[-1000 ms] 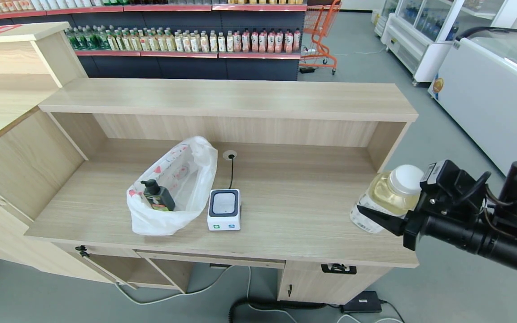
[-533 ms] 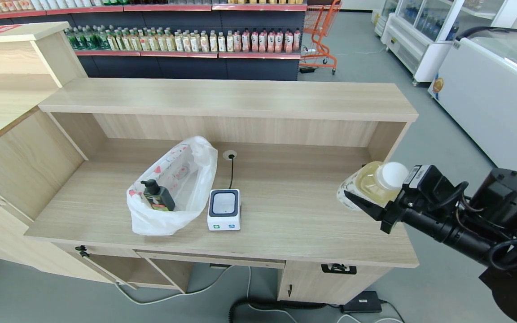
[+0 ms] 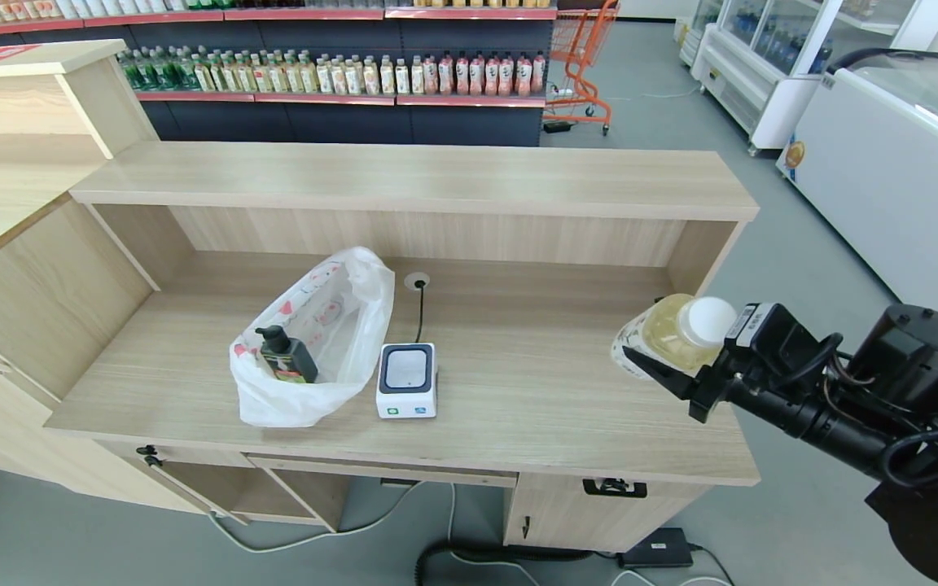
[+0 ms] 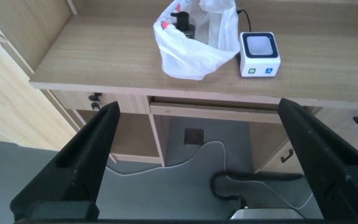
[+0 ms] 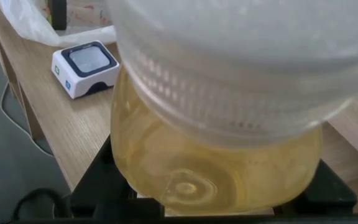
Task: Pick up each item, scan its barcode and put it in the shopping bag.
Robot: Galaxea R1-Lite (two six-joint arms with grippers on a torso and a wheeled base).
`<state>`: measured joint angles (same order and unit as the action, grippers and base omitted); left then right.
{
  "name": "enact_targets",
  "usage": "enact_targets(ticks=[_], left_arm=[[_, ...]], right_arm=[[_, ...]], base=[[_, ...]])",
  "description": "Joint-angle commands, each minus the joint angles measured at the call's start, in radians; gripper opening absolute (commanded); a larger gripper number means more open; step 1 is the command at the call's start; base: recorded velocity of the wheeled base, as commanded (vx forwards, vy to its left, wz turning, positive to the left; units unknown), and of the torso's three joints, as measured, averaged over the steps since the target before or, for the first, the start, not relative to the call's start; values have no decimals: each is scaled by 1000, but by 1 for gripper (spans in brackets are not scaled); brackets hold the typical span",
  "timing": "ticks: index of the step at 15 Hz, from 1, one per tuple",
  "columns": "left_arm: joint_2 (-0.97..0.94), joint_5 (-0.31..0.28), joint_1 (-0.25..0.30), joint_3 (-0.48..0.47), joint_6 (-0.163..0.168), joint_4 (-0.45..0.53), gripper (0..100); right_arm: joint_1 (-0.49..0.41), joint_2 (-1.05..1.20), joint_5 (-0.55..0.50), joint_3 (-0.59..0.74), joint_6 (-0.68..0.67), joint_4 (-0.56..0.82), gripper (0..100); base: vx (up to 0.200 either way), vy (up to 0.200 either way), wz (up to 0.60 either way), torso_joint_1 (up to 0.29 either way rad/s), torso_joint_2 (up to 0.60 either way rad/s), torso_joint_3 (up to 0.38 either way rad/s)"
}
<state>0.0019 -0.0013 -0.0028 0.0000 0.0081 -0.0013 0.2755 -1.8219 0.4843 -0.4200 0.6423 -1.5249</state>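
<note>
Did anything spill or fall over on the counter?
No, nothing looks wrong. The yellow bottle is tilted only because the right gripper holds it, and its white cap is on. The pump bottle stands upright in the shopping bag, and the scanner sits flat.

- A shop, of the small supermarket kind.
- Shelves (image 3: 339, 75) of bottled drinks stand behind the wooden checkout counter (image 3: 534, 391).
- An orange shopping trolley (image 3: 581, 41) is parked in the aisle, with chest freezers (image 3: 884, 163) to the right.
- A barcode scanner (image 3: 407, 379) sits near the counter's front edge, just beside a plastic shopping bag (image 3: 273, 399).
</note>
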Motion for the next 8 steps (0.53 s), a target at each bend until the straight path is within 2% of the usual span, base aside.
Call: enact_targets(ticks=[1, 8], left_arm=[[0, 0, 0, 0, 1, 0, 100], [0, 0, 0, 0, 1, 0, 100]], right_arm=[[5, 12, -1, 7, 7, 0, 0], [33, 0, 2, -6, 5, 3, 0]], base=[[0, 0, 0, 0, 0, 0], [0, 200, 0, 2, 0, 1]])
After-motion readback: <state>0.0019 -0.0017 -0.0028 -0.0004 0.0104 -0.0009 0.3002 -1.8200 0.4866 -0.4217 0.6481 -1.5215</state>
